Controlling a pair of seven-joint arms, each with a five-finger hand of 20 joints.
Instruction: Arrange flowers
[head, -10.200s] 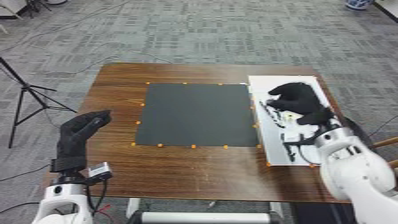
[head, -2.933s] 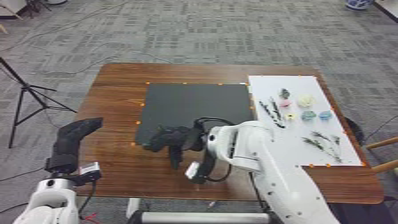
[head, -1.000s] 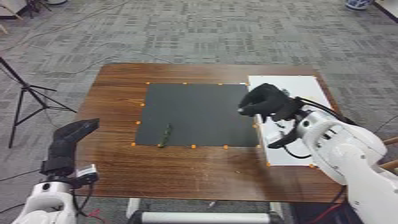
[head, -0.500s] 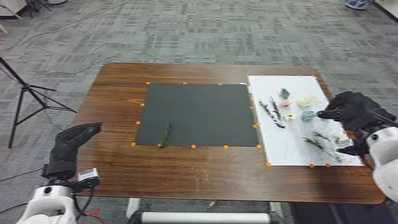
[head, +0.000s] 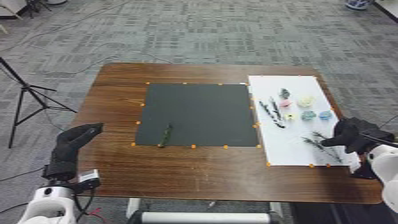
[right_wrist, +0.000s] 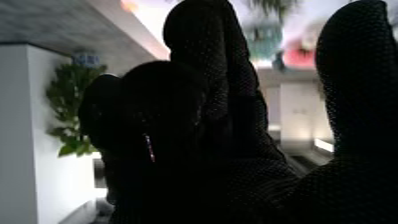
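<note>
Apparently at the picking step, with right robot hand (head: 357, 132) nearly closed, beside green sprigs (head: 314, 143); next, bring one to the black mat (head: 200, 110) leftward.

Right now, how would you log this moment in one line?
green stem: on dark mat; blossoms: on white board; right hand: at white board's right edge, by leafy sprigs; left hand: left of dark mat

Wooden table (head: 178, 175), dark mat (head: 200, 107), white sheet (head: 284, 150)
</note>
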